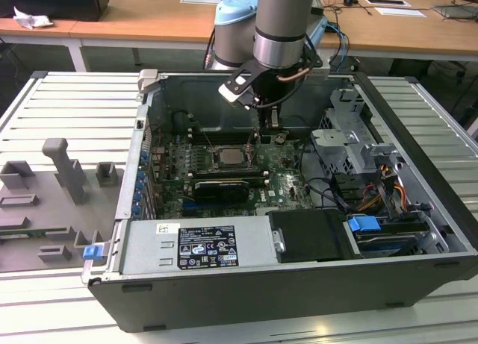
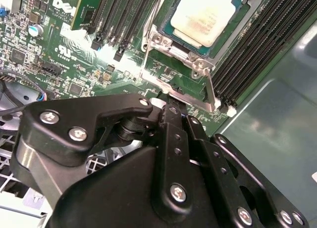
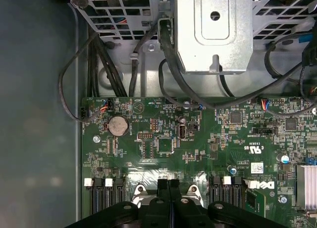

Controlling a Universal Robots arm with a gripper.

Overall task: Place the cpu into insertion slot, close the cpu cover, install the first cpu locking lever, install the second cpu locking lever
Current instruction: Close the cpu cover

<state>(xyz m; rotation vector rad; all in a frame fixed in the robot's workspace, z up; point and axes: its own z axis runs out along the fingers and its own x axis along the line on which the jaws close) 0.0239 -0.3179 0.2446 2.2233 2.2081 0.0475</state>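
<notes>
Exterior view: pincer (image 1: 259, 137) fingers together, empty; cpu (image 1: 228, 157) at its 8 o'clock.
Locking lever (image 2: 212, 89): might slip off tips, springing back.

Exterior view: even, diffuse overhead room light. The slatted table (image 1: 67, 98) renders bright, while the walls of the computer case (image 1: 224, 299) shade the motherboard (image 1: 284, 187) within. Second wrist view: glare washes the cpu (image 2: 205, 15) top to pale cream, and the gripper (image 2: 171, 102) reads as a black mass with glints on its screws. First wrist view: the drive bracket (image 3: 213, 35) shines, and the case wall (image 3: 34, 114) beside the board lies dim.
</notes>
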